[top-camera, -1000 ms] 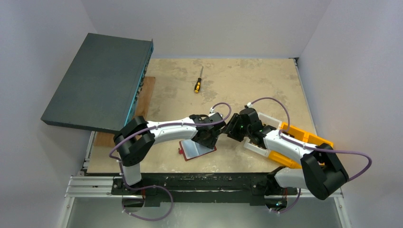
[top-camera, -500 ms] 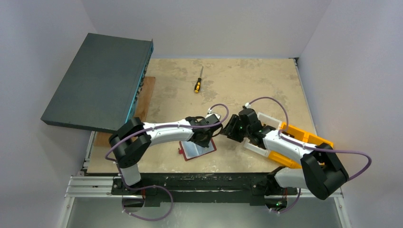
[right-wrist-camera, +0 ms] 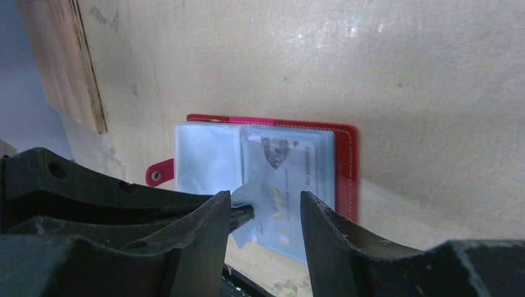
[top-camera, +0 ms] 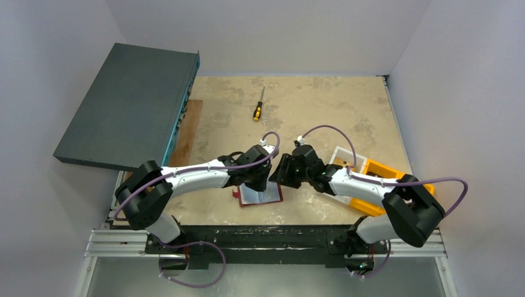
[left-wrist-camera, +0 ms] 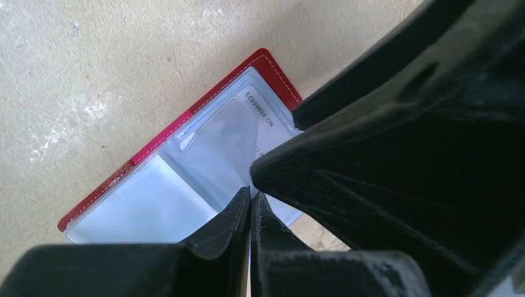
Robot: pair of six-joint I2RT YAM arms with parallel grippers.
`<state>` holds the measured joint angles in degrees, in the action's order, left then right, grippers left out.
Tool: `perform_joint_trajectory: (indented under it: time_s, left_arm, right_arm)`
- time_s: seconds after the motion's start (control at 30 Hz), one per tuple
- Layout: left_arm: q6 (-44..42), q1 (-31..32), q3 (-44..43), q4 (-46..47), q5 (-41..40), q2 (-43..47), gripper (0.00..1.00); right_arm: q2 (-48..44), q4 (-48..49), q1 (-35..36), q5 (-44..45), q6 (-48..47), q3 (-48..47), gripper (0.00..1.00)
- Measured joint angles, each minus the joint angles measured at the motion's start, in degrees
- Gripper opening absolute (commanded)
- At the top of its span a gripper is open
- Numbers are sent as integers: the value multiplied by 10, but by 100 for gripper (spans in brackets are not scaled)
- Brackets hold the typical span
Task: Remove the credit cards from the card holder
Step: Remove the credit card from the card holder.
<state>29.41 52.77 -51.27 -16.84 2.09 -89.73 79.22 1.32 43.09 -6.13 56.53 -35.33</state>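
Down at the bottom of the overhead frame, the open card holder [top-camera: 262,196] lies flat, close to the near edge of the table [top-camera: 322,105], with only a narrow strip of bare top between it and that edge. Its clear sleeves face up, and a silver card [right-wrist-camera: 288,170] with gold lettering sits in one of them. The red snap tab [right-wrist-camera: 158,175] sticks out on the holder's left side.

The left gripper [left-wrist-camera: 249,207] is clenched, its fingertips pressed together right on the sleeves near the holder's middle. A corner of a sleeve curls up against the tip, but I cannot tell whether it is pinched. The right gripper [right-wrist-camera: 265,201] hangs just right of the holder with its jaws apart, holding nothing; the card shows through the gap.

To the right, a white bin [top-camera: 344,158] and an orange bin [top-camera: 384,173] crowd the right arm. At left, a wooden board [top-camera: 190,124] and a dark flat box [top-camera: 124,105] overhang the table's edge. Beyond the grippers the middle of the table is open up to a screwdriver [top-camera: 257,106] near the far wall.
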Motion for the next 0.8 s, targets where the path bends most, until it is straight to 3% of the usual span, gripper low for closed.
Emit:
perform_joint_trajectory:
  time_s: [0.23, 0.43, 0.63, 0.7, 0.8]
  left_arm:
    - [10, -10, 38, 36, 33, 12, 0]
    - [16, -10, 52, 49, 46, 13, 1]
    - [16, -10, 52, 52, 50, 23, 23]
    - [19, -10, 52, 50, 50, 32, 32]
    - [25, -10, 53, 38, 49, 54, 34]
  right_arm:
    - [42, 17, 11, 2, 9, -21, 43]
    - [63, 26, 12, 2, 19, -24, 20]
    - [77, 31, 14, 2, 27, -32, 1]
    - [78, 31, 16, 2, 28, -32, 0]
    - [78, 30, 19, 2, 30, -33, 0]
